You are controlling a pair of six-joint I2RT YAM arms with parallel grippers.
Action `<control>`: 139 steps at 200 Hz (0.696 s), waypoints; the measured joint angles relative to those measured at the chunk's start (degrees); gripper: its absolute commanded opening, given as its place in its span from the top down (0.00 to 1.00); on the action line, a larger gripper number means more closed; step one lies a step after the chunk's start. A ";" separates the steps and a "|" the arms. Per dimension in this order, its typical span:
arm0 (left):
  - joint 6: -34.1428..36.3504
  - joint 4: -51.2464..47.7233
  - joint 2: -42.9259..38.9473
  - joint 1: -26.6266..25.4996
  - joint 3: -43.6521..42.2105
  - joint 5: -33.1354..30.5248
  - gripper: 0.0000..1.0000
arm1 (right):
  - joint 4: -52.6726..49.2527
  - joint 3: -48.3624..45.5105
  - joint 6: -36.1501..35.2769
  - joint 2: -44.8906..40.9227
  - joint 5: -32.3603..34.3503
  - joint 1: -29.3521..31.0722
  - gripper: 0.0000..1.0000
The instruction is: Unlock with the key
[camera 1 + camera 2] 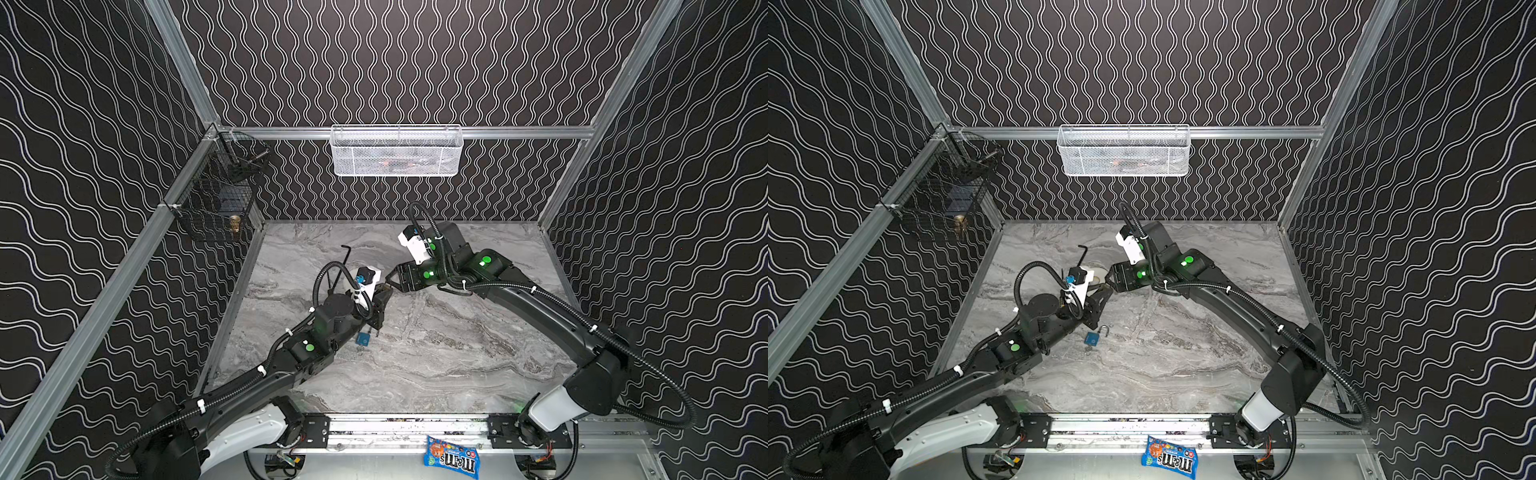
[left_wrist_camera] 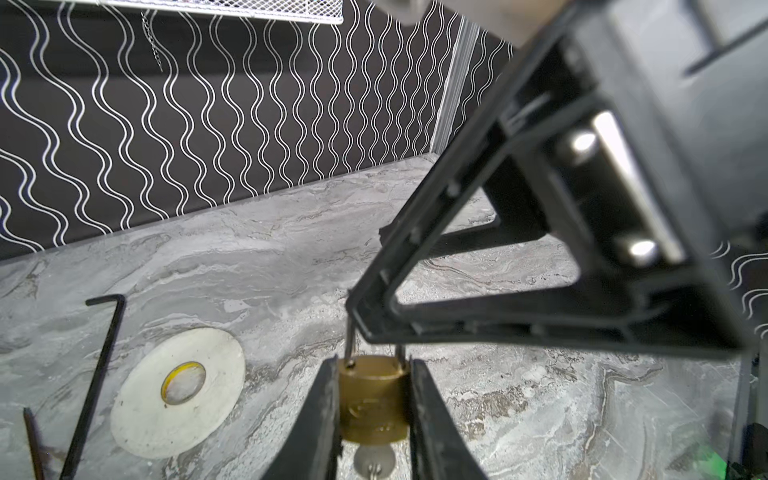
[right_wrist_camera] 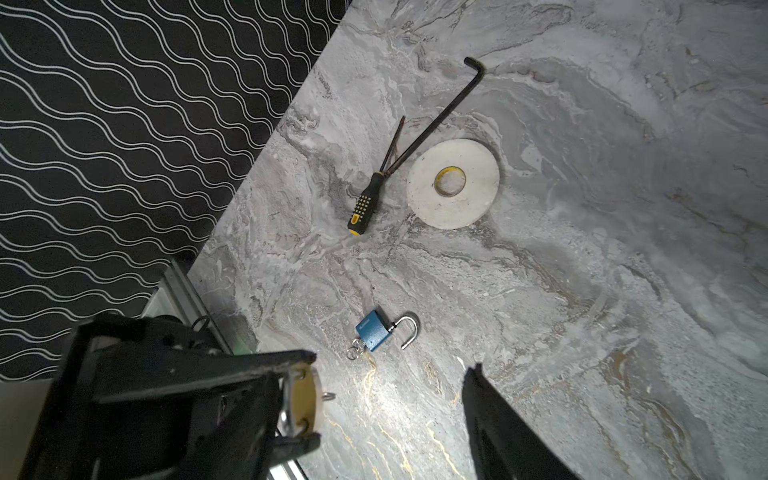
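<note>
left jaws pinching brass padlock, key at its bottom (kinda blurry), right jaws spread beside its shackle, blue padlock open on worktop

We count two padlocks, one brass padlock and one blue padlock; one white tape roll; one black L-shaped hex key; one yellow-and-black screwdriver.

Tabletop open at right, tape roll, hex key and screwdriver clustered back left, blue padlock mid-left
</note>
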 measured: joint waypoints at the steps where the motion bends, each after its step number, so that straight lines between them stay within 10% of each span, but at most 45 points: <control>1: 0.00 0.00 0.02 0.00 0.00 0.00 1.00 | -0.07 0.04 -0.02 0.02 0.13 0.00 0.29; 139: 0.04 0.11 -0.96 0.00 -0.98 -0.07 1.00 | -4.85 5.38 -1.97 3.13 7.15 0.87 0.29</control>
